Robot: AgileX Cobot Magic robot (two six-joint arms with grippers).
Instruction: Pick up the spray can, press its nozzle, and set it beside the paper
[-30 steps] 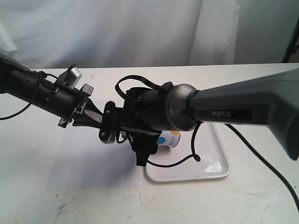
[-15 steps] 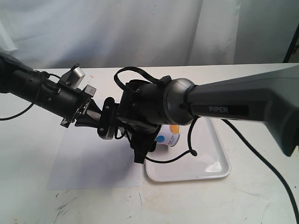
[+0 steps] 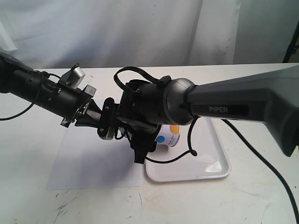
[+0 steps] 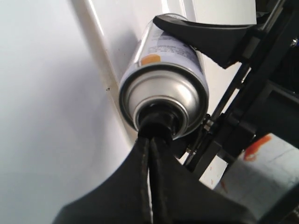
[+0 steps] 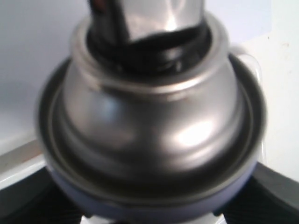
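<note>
Overhead, the right arm (image 3: 233, 109) reaches in from 3 o'clock and its bulky wrist hides most of the spray can (image 3: 167, 136). Only a patch of white label with a blue and an orange dot shows beneath it. The can is tipped over, its top turned toward 9 o'clock. It sits over the 9 o'clock part of the white tray (image 3: 219, 170), close to the rim that borders the paper (image 3: 88, 163). Whether it touches the tray I cannot tell.

The right fingers (image 4: 210, 37) clamp the can's body, one black pad lying flat along the label. The left arm (image 3: 42, 91) comes in from 9 o'clock. The left fingers (image 4: 140, 186) are pressed together with no gap, and their joined tips sit against the black nozzle (image 4: 163, 116) at the centre of the silver dome, covering part of it.

The paper lies flat at 7 o'clock on the tabletop (image 3: 37, 205), its 3 o'clock edge touching or just under the tray. A black cable (image 3: 180, 159) droops from the right wrist and loops low over the tray. Dark scuffs (image 3: 65, 200) mark the tabletop at 6 to 7 o'clock, below the paper. A white curtain (image 3: 140, 28) hangs at 12 o'clock.
</note>
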